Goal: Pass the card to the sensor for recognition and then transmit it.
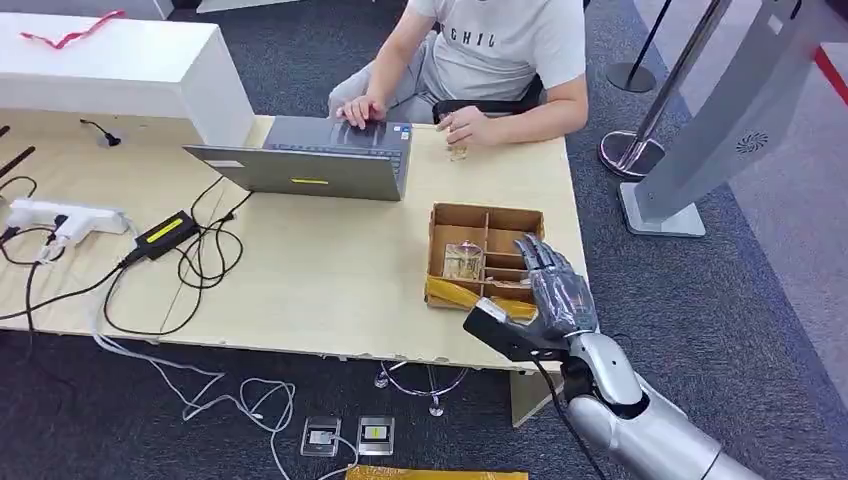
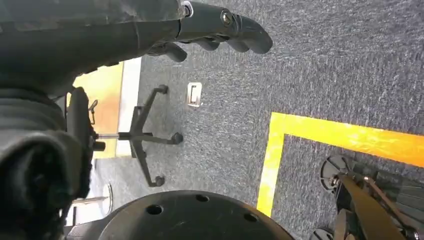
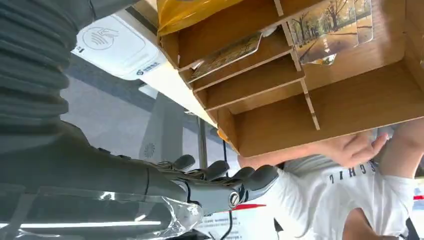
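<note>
The right robot hand (image 1: 553, 283) hovers over the right side of a brown cardboard divided box (image 1: 452, 215), at the near right corner of the pale wooden tabletop (image 1: 320, 270). Its dark fingers (image 3: 235, 182) are extended and slightly apart, and it has hold of nothing. A printed card with a tree-lined avenue picture (image 3: 332, 27) lies in the box's large left compartment, seen from the head view as a clear-sleeved card (image 1: 463, 262). A second thin card (image 3: 227, 52) rests in one of the narrow slots on the box's right side. A yellow plastic strip (image 1: 455, 294) covers the near wall of the box. A white card sensor with a hand-and-wave symbol (image 3: 117, 50) shows beside the box in the right wrist view.

The left robot hand (image 2: 215, 30) hangs over grey carpet marked with a yellow floor line (image 2: 280, 145); its fingers are extended and hold nothing.

At the far edge of the tabletop a person in a white T-shirt (image 1: 510, 45) sits with one hand on a grey open laptop (image 1: 310, 160). A white power strip (image 1: 60, 218) and black cables (image 1: 200, 250) lie toward the left edge.
</note>
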`<state>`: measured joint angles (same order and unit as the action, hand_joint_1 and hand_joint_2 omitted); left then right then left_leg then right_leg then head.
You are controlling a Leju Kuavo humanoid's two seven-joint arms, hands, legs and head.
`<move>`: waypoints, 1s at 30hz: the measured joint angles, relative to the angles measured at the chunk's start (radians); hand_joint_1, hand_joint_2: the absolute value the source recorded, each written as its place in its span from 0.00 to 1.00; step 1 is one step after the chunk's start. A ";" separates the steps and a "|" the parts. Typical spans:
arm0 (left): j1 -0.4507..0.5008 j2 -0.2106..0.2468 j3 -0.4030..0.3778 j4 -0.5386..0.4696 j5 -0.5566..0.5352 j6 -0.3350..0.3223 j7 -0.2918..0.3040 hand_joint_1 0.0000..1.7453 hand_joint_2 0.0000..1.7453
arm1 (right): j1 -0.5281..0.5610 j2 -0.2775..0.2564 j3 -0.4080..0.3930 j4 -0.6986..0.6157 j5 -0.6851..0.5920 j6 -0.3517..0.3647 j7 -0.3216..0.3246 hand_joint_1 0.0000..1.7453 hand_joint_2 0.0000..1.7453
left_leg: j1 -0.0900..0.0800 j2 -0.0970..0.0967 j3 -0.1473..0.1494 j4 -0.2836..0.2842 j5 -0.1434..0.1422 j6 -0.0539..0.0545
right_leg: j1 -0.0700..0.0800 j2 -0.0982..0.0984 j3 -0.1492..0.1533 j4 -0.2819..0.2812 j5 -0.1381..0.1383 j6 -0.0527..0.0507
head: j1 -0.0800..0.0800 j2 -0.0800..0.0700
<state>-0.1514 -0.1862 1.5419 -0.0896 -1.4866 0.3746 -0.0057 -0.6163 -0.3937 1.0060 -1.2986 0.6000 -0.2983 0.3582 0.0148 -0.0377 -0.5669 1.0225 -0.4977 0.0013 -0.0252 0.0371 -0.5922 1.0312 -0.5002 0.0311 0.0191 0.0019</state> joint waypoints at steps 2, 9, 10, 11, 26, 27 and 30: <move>0.000 -0.001 0.000 0.000 0.000 0.002 0.000 0.00 0.00 | 0.001 0.008 -0.006 0.007 0.006 0.000 -0.003 0.00 1.00 | 0.000 0.000 0.000 0.000 0.000 0.000 | 0.000 0.000 0.000 0.000 0.000 0.000 | 0.000 0.000; 0.000 -0.004 0.000 0.000 -0.005 0.002 0.000 0.00 0.00 | 0.002 0.033 -0.008 0.031 0.032 0.002 -0.006 0.00 1.00 | 0.000 0.000 0.000 0.000 0.000 0.000 | 0.000 0.000 0.000 0.000 0.000 0.000 | 0.000 0.000; 0.000 -0.004 0.000 0.000 -0.005 0.002 0.000 0.00 0.00 | 0.002 0.036 -0.008 0.034 0.040 0.002 -0.006 0.00 1.00 | 0.000 0.000 0.000 0.000 0.000 0.000 | 0.000 0.000 0.000 0.000 0.000 0.000 | 0.000 0.000; 0.000 -0.004 0.000 0.000 -0.005 0.002 0.000 0.00 0.00 | 0.002 0.036 -0.008 0.034 0.040 0.002 -0.006 0.00 1.00 | 0.000 0.000 0.000 0.000 0.000 0.000 | 0.000 0.000 0.000 0.000 0.000 0.000 | 0.000 0.000; 0.000 -0.004 0.000 0.000 -0.010 0.002 -0.003 0.00 0.00 | 0.001 0.081 -0.017 0.108 0.083 0.000 -0.011 0.00 1.00 | 0.000 0.000 0.000 0.000 0.000 0.000 | 0.000 0.000 0.000 0.000 0.000 0.000 | 0.000 0.000; 0.000 -0.004 0.000 0.000 -0.010 0.002 -0.002 0.00 0.00 | 0.001 0.084 -0.017 0.114 0.093 0.000 -0.011 0.00 1.00 | 0.000 0.000 0.000 0.000 0.000 0.000 | 0.000 0.000 0.000 0.000 0.000 0.000 | 0.000 0.000; 0.000 -0.004 0.000 0.000 -0.010 0.003 0.000 0.00 0.00 | 0.000 0.090 -0.020 0.126 0.106 0.001 -0.009 0.00 1.00 | 0.000 0.000 0.000 0.000 0.000 0.000 | 0.000 0.000 0.000 0.000 0.000 0.000 | 0.000 0.000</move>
<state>-0.1515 -0.1900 1.5419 -0.0896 -1.4965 0.3773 -0.0053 -0.6161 -0.3040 0.9865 -1.1726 0.7065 -0.2976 0.3494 0.0149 -0.0376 -0.5669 1.0225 -0.4977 0.0013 -0.0252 0.0371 -0.5922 1.0313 -0.5002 0.0311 0.0191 0.0019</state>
